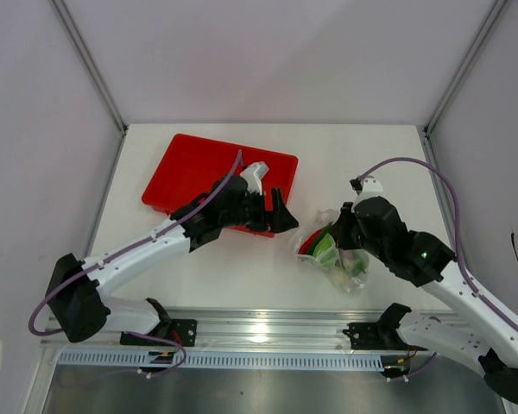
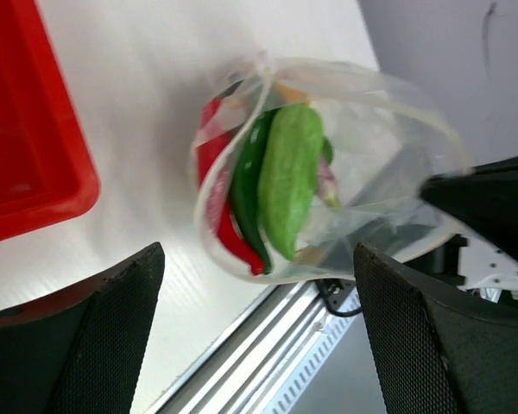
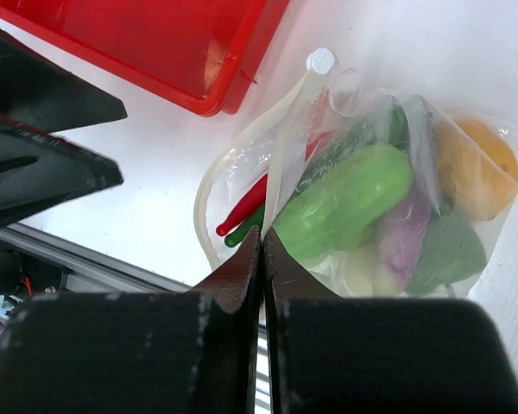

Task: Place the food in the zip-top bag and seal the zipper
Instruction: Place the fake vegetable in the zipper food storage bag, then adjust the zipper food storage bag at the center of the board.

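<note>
Left gripper (image 1: 279, 214), fingers spread wide, reaches rightward toward the zip-top bag (image 1: 349, 272). Right gripper (image 1: 338, 229) angles down, clamped together at its edge.

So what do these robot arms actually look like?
Both have white tube-like links joined by black joints. A purple cable loops along the left arm and another along the right arm, where a green light glows. The left gripper and right gripper are black, each with two flat fingers; the left's pads are dimpled.

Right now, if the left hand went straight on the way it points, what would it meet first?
The bag, its open mouth toward the left hand, food inside; how far ahead is hard to judge.
</note>
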